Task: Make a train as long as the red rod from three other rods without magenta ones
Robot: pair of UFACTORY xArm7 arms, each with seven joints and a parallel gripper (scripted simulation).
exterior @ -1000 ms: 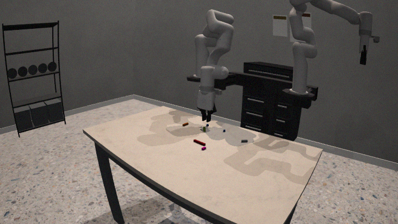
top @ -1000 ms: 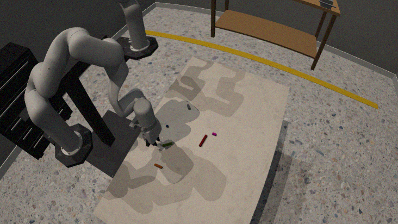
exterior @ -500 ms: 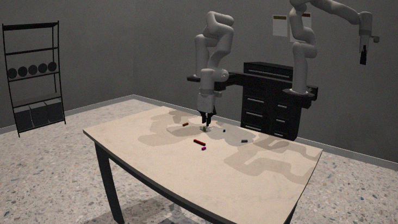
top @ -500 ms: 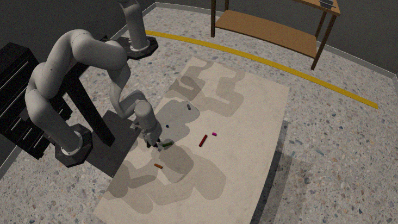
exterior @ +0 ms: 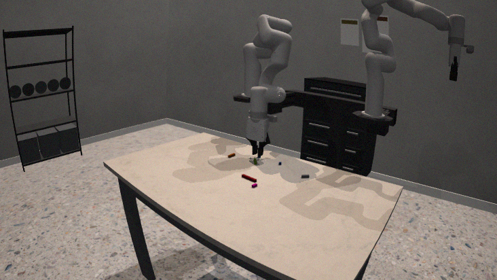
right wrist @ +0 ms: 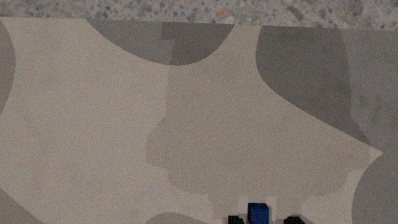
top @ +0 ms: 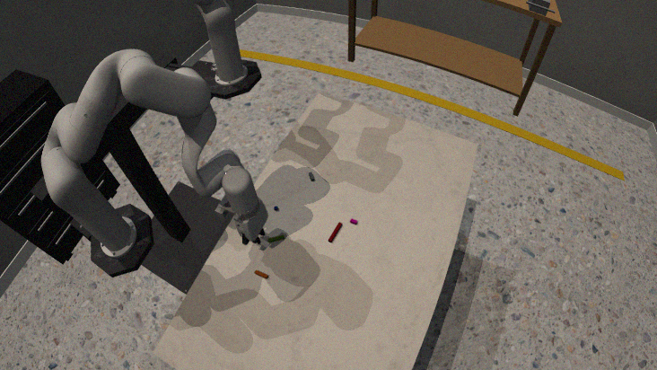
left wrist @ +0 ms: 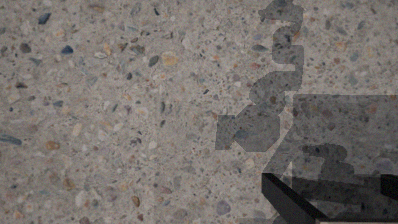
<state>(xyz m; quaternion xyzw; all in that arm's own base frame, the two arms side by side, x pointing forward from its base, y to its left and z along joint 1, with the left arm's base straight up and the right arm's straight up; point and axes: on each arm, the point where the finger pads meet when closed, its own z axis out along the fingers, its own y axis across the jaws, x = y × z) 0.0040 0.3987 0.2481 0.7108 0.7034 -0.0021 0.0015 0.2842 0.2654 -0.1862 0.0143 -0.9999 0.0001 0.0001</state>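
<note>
Plain dark grey walls meet a pale speckled floor along a light skirting board. A yellow stripe crosses the floor near a brown wooden bench. Black shelving holds round items and bins. Two posters hang above a black drawer cabinet. The light is dim, casting overlapping shadows on the beige table.
</note>
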